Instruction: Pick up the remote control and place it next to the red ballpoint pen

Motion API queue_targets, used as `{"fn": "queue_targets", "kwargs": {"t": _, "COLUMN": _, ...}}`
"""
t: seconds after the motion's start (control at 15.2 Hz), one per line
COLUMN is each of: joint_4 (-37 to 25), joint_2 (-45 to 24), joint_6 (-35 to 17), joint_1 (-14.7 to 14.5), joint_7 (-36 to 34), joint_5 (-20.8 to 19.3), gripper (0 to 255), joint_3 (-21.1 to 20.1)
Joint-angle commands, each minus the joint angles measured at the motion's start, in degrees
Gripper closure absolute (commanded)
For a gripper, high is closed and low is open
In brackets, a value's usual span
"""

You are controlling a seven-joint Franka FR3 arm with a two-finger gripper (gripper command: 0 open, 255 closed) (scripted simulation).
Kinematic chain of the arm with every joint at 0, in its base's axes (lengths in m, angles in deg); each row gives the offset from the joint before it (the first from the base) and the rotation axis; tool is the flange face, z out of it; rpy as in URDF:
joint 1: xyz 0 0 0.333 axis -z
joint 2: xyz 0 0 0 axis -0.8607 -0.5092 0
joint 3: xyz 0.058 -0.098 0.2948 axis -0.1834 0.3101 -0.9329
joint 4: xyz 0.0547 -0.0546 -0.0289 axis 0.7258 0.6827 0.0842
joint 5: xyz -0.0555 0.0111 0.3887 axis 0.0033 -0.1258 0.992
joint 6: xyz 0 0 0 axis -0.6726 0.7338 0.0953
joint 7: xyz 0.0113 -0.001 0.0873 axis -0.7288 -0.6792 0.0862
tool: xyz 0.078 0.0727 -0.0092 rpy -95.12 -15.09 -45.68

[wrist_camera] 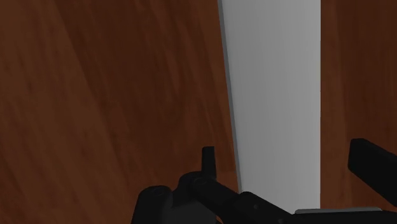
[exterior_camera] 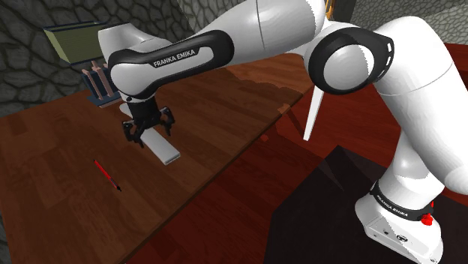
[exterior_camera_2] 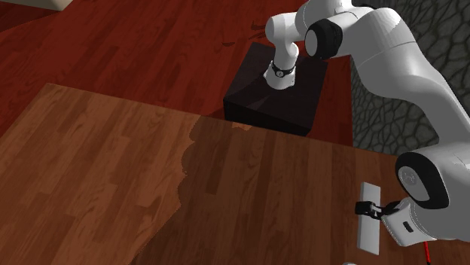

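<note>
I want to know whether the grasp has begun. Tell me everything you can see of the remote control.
The remote control is drawn as a plain pale grey slab, long and flat, with no buttons visible. It lies flat on the wooden table, apart from the red pen. The gripper is low over its middle part. Its open fingers stand either side of the slab without touching it, so it is not held.
</note>
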Motion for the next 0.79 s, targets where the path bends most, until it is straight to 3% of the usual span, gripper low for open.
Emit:
{"fn": "queue_targets", "kwargs": {"t": 0.0, "joint_4": -1.5, "joint_2": 0.2, "joint_6": 1.8, "joint_1": 0.0, "joint_7": 0.0, "joint_5": 0.0, "gripper": 0, "joint_3": 0.0}}
{"fn": "queue_targets", "kwargs": {"t": 0.2, "joint_4": -7.1, "joint_2": 0.1, "joint_6": 7.2, "joint_1": -0.3, "joint_7": 0.2, "joint_5": 0.1, "gripper": 0, "joint_3": 0.0}}
{"fn": "queue_targets", "kwargs": {"t": 0.73, "joint_4": -7.1, "joint_2": 0.1, "joint_6": 7.2, "joint_1": -0.3, "joint_7": 0.2, "joint_5": 0.1, "gripper": 0, "joint_3": 0.0}}
